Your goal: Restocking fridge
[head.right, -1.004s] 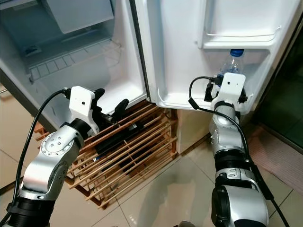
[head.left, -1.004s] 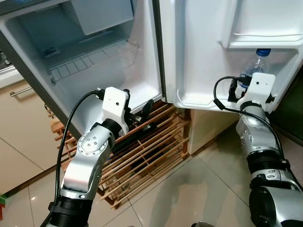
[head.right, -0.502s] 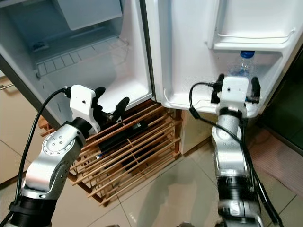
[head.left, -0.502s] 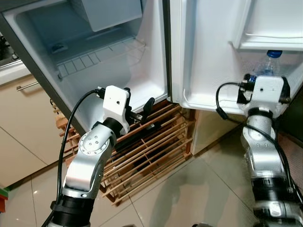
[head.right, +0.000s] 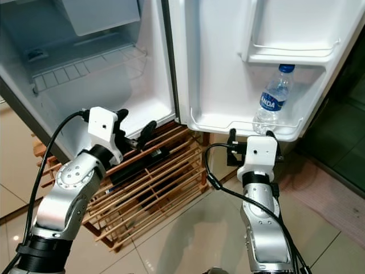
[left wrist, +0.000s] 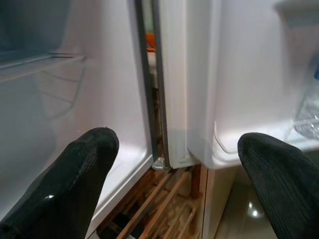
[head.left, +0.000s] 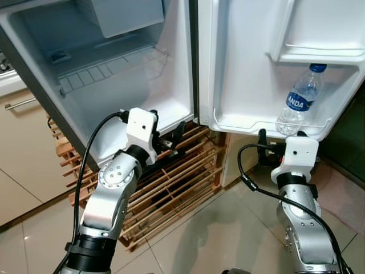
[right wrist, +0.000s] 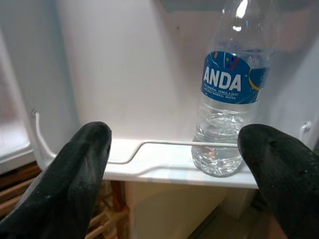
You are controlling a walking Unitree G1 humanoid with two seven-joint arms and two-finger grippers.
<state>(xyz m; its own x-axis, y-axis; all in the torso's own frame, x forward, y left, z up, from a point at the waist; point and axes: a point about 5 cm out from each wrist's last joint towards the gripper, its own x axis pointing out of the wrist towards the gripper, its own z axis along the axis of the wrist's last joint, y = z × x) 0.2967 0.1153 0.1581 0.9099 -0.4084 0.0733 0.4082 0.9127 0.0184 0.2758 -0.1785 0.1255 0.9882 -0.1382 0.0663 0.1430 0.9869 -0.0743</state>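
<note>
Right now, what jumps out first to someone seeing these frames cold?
The open fridge, its door swung wide, with a single water bottle standing upright on the lower door shelf behind the wire rail. The right gripper sits just below and in front of that shelf, fingers open and off the bottle. The left gripper hovers open by the cabinet's lower edge, above a wooden slatted rack on the tiled floor.

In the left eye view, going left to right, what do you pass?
Cabinet handle → left gripper → fridge door's hinge edge → right gripper → water bottle.
</note>
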